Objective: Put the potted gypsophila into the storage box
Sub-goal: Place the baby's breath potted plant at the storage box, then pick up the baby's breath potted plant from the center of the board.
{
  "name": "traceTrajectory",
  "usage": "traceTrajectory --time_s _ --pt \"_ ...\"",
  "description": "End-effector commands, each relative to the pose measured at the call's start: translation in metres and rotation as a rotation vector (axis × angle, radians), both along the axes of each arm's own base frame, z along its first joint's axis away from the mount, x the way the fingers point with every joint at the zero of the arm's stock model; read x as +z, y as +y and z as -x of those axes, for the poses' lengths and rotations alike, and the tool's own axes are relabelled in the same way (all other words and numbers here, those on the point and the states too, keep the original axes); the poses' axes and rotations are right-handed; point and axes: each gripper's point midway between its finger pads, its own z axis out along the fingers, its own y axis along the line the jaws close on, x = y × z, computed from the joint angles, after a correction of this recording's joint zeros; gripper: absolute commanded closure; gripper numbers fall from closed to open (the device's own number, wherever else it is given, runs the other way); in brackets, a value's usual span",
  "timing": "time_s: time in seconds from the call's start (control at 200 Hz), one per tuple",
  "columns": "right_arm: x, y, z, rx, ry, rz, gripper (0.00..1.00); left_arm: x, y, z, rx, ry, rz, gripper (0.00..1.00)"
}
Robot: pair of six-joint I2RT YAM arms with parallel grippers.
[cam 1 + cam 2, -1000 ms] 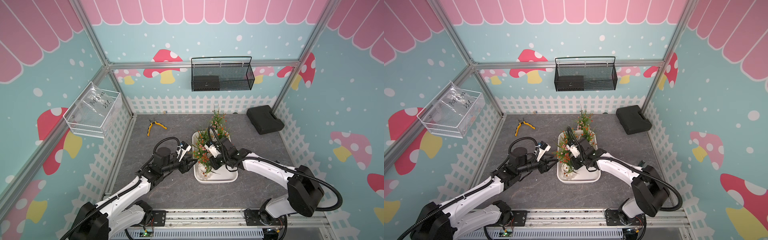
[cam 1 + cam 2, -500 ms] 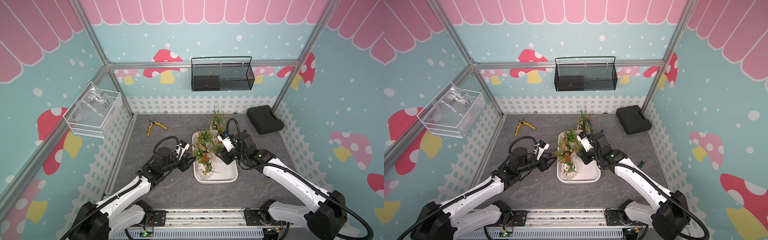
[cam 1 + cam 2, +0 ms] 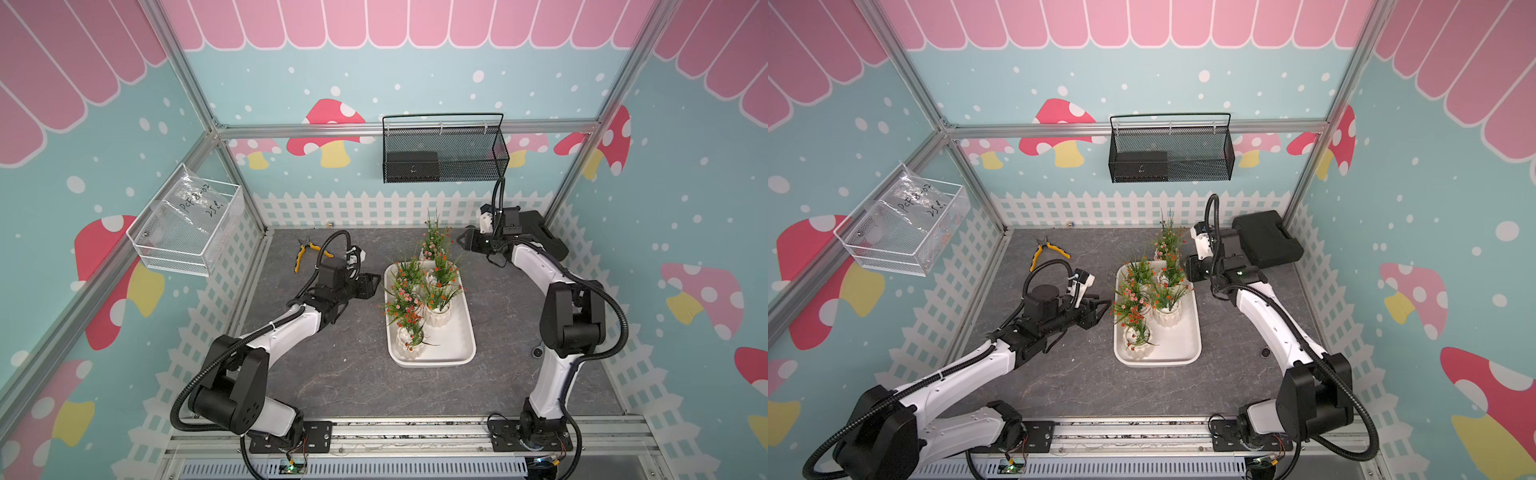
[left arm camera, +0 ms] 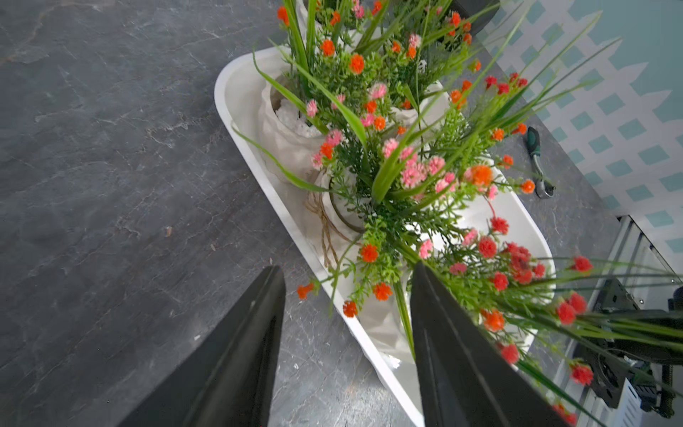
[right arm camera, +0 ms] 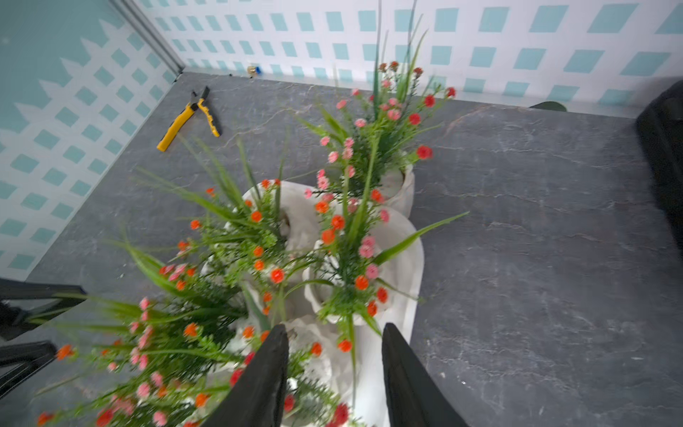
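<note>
Crowding storage box [image 3: 457, 343], potted gypsophila [image 3: 437, 296] count unclear | left fingers [image 4: 236, 351] apart, empty | right fingers [image 5: 262, 380] apart, empty

We cannot count the potted gypsophila [image 3: 436, 318] in the storage box [image 3: 457, 345]: sprigs hide most pots in both top views. The dark block [image 3: 411, 160] inside the wire-mesh basket [image 3: 469, 164] is unreadable, the speck [image 3: 1070, 225] by the fence [image 3: 1100, 208] too small. The right wrist view cuts off the black case [image 5: 665, 166].

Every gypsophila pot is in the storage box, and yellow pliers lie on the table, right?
No: one pot stands on the table just outside the storage box, as the right wrist view shows. The yellow pliers do lie on the table.
</note>
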Motion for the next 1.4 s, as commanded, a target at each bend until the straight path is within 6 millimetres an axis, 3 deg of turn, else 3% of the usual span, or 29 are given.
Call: traceTrajectory --time_s 0.0,0.11,0.255,0.515,0.565,0.58,0.605,0.69,0.866,1.391 --pt "0.015 -0.01 -0.028 -0.034 -0.029 -0.075 0.53 0.016 0.003 -0.019 0.046 -0.024 0.023 0.44" --pt "0.007 -0.024 -0.051 -0.07 0.001 -0.11 0.52 0.016 0.01 -0.036 0.089 -0.006 0.02 0.43" --pt "-0.006 -0.027 -0.077 -0.079 0.037 -0.123 0.51 0.011 0.022 -0.06 0.157 0.043 0.03 0.44" --pt "-0.036 -0.032 -0.119 -0.13 0.114 -0.15 0.49 0.001 0.022 -0.083 0.163 0.079 0.025 0.44" --pt "-0.033 -0.033 -0.123 -0.136 0.108 -0.158 0.48 0.0 0.02 -0.085 0.153 0.078 0.028 0.44" --pt "-0.048 -0.033 -0.127 -0.14 0.136 -0.154 0.48 0.0 0.02 -0.086 0.152 0.078 0.03 0.44" --pt "-0.053 -0.033 -0.13 -0.142 0.145 -0.155 0.48 0.0 0.019 -0.088 0.149 0.077 0.033 0.44" --pt "-0.067 -0.037 -0.136 -0.155 0.172 -0.162 0.46 0.001 0.017 -0.092 0.144 0.073 0.048 0.44" --pt "-0.085 -0.049 -0.148 -0.176 0.199 -0.166 0.51 0.0 0.013 -0.095 0.118 0.073 0.084 0.44" --pt "-0.117 -0.003 -0.153 0.009 0.271 -0.217 0.53 0.008 0.01 -0.098 0.01 0.075 0.211 0.45"
